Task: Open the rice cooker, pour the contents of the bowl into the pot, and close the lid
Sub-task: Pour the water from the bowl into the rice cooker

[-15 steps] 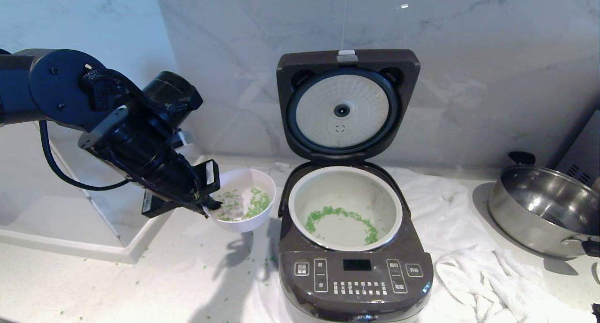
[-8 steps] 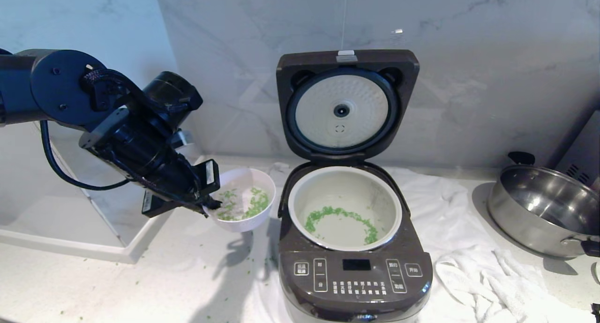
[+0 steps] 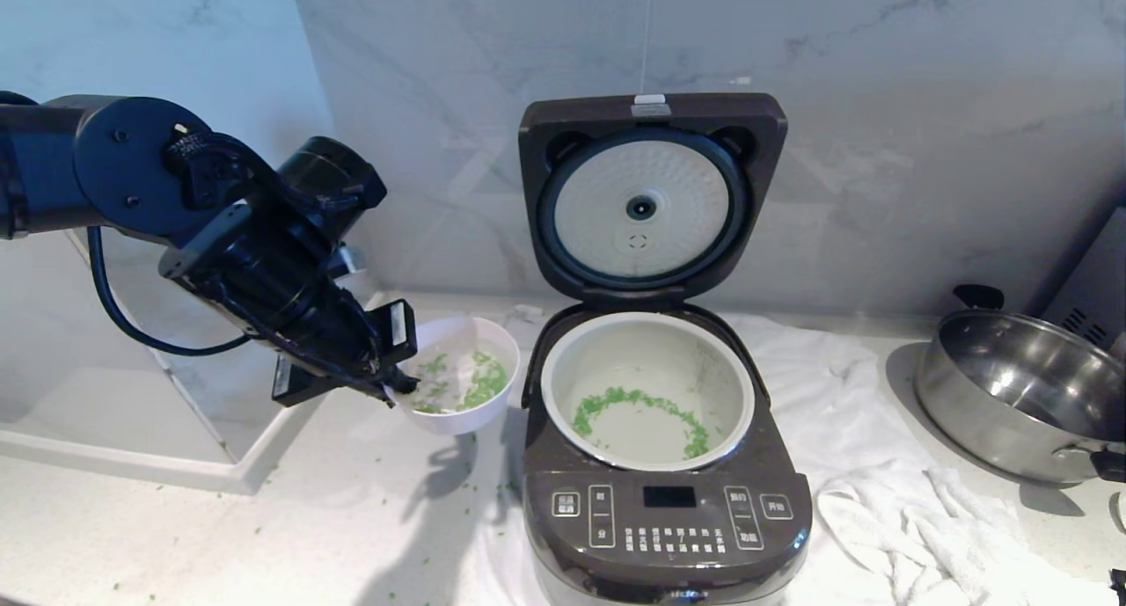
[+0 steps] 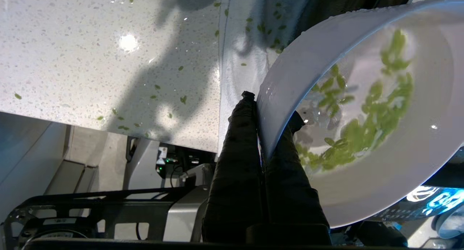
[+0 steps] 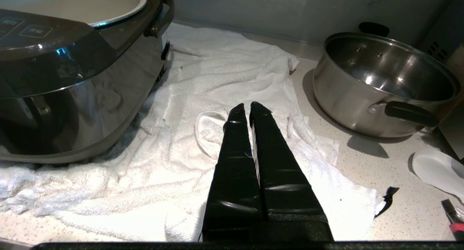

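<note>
The rice cooker [image 3: 669,518] stands in the middle of the counter with its lid [image 3: 647,201] hinged fully up, the dimpled silvery plate facing me. The pale pot [image 3: 647,351] inside holds a ring of green bits [image 3: 633,399]. Just left of the cooker, my left gripper [image 3: 396,386] is shut on the rim of the bowl [image 3: 462,412] and holds it above the counter, slightly tilted. One finger is inside the rim and one outside [image 4: 270,108]. Green contents [image 4: 366,130] still cling inside the bowl [image 4: 398,170]. My right gripper [image 5: 250,108] is shut and empty, high over the towel to the right of the cooker [image 5: 72,79].
A white towel [image 3: 880,500] lies under and to the right of the cooker. A steel pan [image 3: 1012,395] with black handles sits at the far right, and a white spoon [image 5: 435,170] lies near it. Spilled green bits [image 3: 378,483] dot the counter. A raised white ledge [image 3: 176,465] borders the left.
The left arm and the bowl have edged very slightly toward the cooker. The cooker, lid and pot stand as before.
</note>
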Tool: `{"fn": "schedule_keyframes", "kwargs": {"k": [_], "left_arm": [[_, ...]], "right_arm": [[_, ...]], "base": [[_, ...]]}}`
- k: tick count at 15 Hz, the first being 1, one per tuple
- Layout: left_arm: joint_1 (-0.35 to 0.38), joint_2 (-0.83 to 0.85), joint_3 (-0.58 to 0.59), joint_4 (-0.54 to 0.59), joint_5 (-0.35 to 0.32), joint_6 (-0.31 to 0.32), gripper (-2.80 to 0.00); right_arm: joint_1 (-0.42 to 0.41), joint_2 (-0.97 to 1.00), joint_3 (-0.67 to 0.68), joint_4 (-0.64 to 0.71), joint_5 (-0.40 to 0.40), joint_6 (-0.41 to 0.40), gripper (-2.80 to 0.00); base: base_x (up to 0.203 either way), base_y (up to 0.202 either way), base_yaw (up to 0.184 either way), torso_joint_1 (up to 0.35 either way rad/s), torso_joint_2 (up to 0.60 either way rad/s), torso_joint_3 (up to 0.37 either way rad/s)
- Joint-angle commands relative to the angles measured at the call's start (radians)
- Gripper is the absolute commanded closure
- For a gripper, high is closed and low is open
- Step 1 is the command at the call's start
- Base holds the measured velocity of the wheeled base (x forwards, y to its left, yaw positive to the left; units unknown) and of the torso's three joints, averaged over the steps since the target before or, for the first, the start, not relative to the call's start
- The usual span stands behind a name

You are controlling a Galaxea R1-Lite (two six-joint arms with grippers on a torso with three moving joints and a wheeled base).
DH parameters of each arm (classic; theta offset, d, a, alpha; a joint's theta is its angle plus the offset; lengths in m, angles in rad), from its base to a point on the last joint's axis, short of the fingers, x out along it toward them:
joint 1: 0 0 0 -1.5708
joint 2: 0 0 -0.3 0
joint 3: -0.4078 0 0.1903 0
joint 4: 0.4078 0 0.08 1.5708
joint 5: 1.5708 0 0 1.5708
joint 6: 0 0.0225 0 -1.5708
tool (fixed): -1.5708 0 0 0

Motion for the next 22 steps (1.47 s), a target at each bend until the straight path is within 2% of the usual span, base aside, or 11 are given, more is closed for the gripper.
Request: {"fn": "schedule_keyframes", "kwargs": {"k": [1, 3, 7, 12, 18, 22], "left_arm": [[-0.008, 0.033, -0.029, 0.005, -0.002, -0.007, 0.0], [-0.018, 0.065, -0.071, 0.005, -0.002, -0.008, 0.0], [-0.039, 0.151, -0.179, 0.005, 0.003, -0.005, 0.0], [-0.098, 0.242, -0.293, 0.006, 0.009, -0.008, 0.0], [-0.178, 0.315, -0.363, 0.001, 0.014, -0.026, 0.0], [-0.213, 0.342, -0.364, -0.035, 0.017, -0.03, 0.0]], "right_arm": [[0.001, 0.0, 0.001, 0.0, -0.002, 0.012, 0.0], [0.001, -0.001, 0.001, -0.001, -0.012, 0.059, 0.0], [0.0, 0.0, 0.001, -0.001, -0.014, 0.063, 0.0], [-0.001, 0.0, 0.001, -0.001, -0.014, 0.063, 0.0], [0.0, 0.0, 0.001, -0.001, -0.014, 0.063, 0.0], [-0.001, -0.001, 0.001, -0.001, -0.014, 0.063, 0.0]], "base": [[0.0, 0.0, 0.0, 0.0, 0.0, 0.0], [0.0, 0.0, 0.0, 0.0, 0.0, 0.0], [0.0, 0.0, 0.0, 0.0, 0.0, 0.0], [0.0, 0.0, 0.0, 0.0, 0.0, 0.0], [0.0, 0.0, 0.0, 0.0, 0.0, 0.0], [0.0, 0.0, 0.0, 0.0, 0.0, 0.0]]}}
